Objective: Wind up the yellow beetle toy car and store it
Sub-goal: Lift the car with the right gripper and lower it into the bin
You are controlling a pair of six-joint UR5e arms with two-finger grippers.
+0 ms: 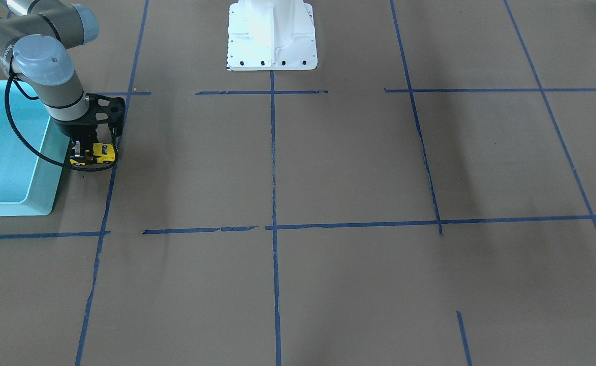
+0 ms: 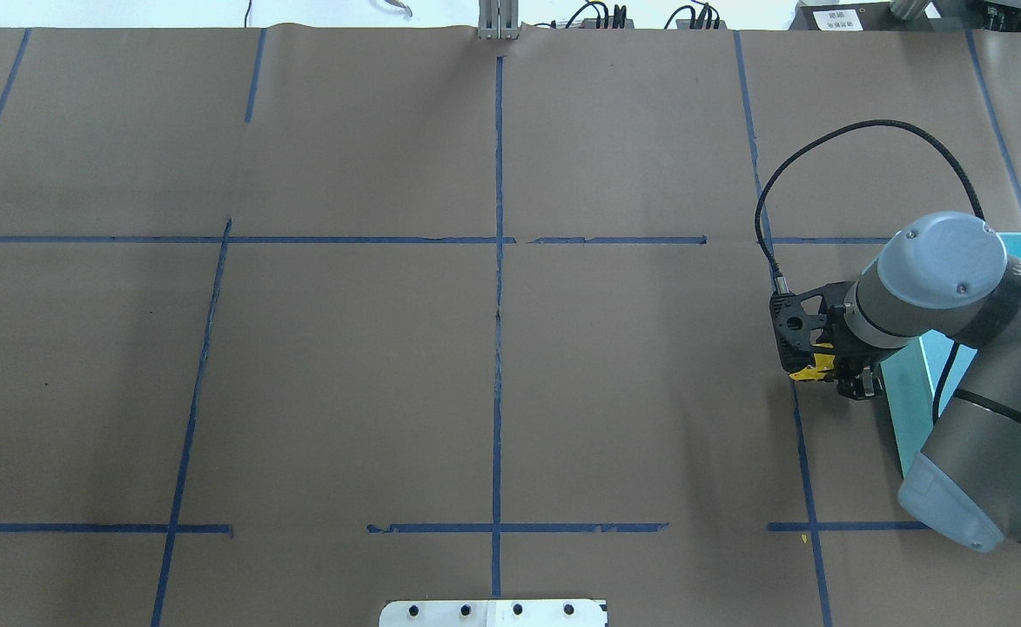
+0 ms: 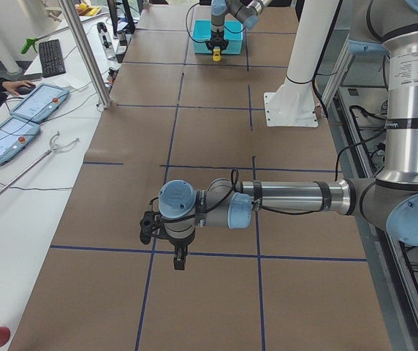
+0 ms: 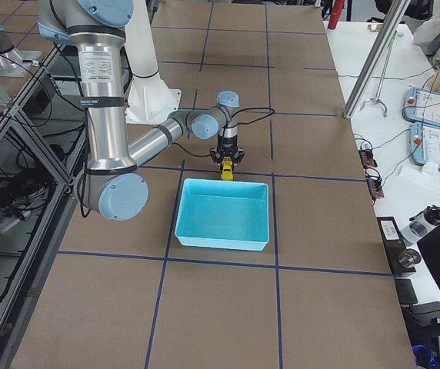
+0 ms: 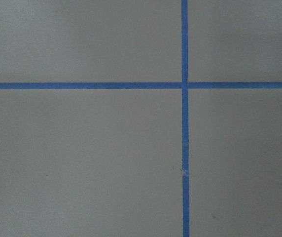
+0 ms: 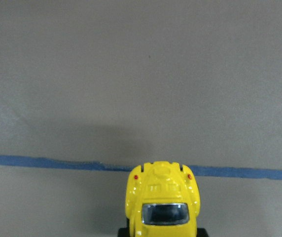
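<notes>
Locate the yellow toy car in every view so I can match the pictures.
Front-facing: yellow toy car at left, just right of the blue bin.
Overhead: right side, left of the bin.
Exterior left: far top, before the bin.
Exterior right: centre, beyond the bin's far rim.
Left wrist: not in it.
Right wrist: bottom centre.
Shared landmark: the bin, in all four exterior views.

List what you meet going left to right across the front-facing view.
Light blue bin → yellow toy car, held in the right gripper → white robot base at the top edge.
</notes>
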